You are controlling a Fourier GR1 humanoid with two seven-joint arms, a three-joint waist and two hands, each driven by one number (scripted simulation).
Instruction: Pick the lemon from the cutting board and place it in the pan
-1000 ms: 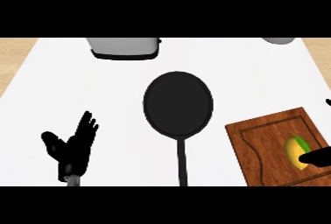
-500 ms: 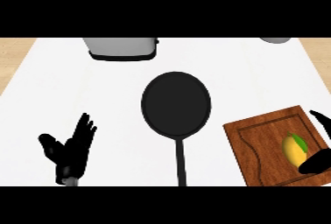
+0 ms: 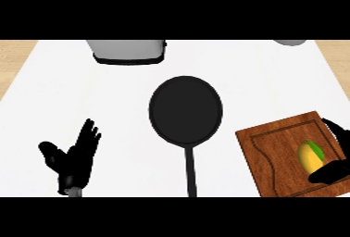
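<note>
Your right hand [image 3: 332,157] has closed in since a second ago, fingers and thumb now spread around the lemon [image 3: 310,154], not yet pinching; it lies on the cutting board [image 3: 273,152], the pan [image 3: 186,110] waits alongside. Left hand [image 3: 71,157] rests open.

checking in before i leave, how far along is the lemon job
Early stage. Nothing is placed: the pan holds nothing and the lemon lies on the cutting board. In hand: the right hand is at the lemon, thumb and fingers either side, not lifted. The left hand rests open at lower left. Left: grasp, lift, carry to the pan, release.
</note>
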